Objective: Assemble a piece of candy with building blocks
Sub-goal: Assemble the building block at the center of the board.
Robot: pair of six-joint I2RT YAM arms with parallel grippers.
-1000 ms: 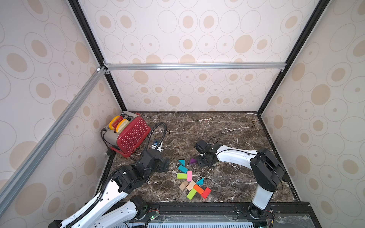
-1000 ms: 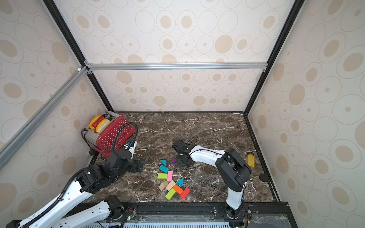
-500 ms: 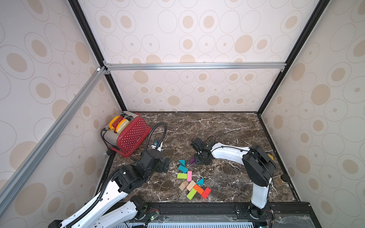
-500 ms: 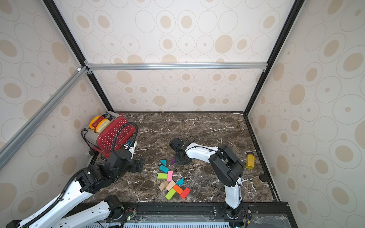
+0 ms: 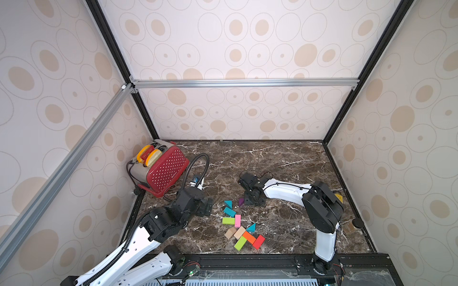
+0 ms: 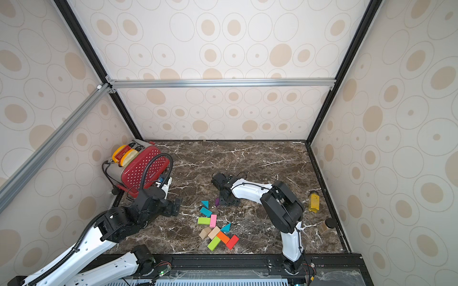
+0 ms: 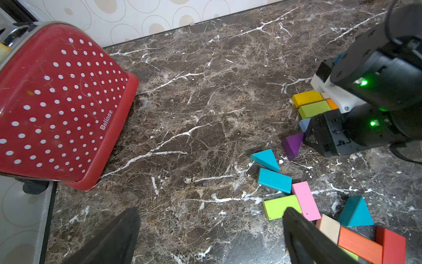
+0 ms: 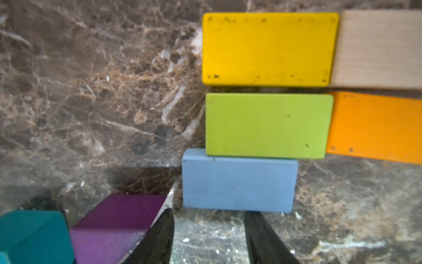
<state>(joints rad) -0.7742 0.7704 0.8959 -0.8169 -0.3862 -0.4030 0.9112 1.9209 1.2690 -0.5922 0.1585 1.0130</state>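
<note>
Take the blue brick (image 8: 239, 182) as your landmark: it lies flat on the marble surface (image 5: 272, 158), its long side touching a lime green brick (image 8: 269, 125), with a yellow brick (image 8: 269, 49) beyond that, and a plain tan brick (image 8: 379, 49) and an orange brick (image 8: 374, 128) butted against their ends. That small tight grid looks like the start of the candy's body, so you are partway through at best. Your right gripper (image 8: 207, 237) hangs just in front of the blue brick with its jaws parted and nothing between them; a purple wedge (image 8: 118, 219) sits against the outside of one jaw, held by neither. Your left gripper (image 7: 210, 237) waits well away from the blue brick, jaws spread wide and empty. Much is left: in a top view, the loose building blocks (image 5: 238, 222) lie scattered nearer the robot's base than the blue brick, among them teal wedges, a pink brick and a red one. For room, the marble beyond the yellow brick toward the back wall is bare. The red toaster (image 5: 163, 170) stands well off to one side, and the purple wedge is the closest thing your right jaws could nudge.
</note>
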